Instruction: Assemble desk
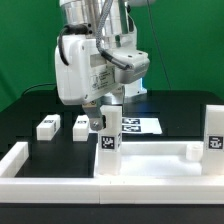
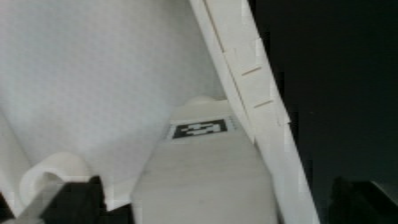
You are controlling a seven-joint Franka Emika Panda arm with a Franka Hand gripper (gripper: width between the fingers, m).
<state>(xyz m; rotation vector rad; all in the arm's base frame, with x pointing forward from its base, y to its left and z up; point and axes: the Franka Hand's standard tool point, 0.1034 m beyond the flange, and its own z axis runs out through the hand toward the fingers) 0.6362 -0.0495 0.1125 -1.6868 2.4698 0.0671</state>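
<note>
The white desk top lies at the front, rim up. One tagged leg stands upright on it near the exterior view's left corner, and another leg stands at the right corner. My gripper is straight above the left leg and straddles its upper end. In the wrist view the leg runs between my dark fingers with a sliver of gap on each side, so the gripper looks open. The desk top and its rim fill much of the wrist view.
Two loose tagged legs lie on the black table at the exterior view's left. The marker board lies in front of the arm's base. A white border rail runs along the front left. A small white stub sits on the desk top.
</note>
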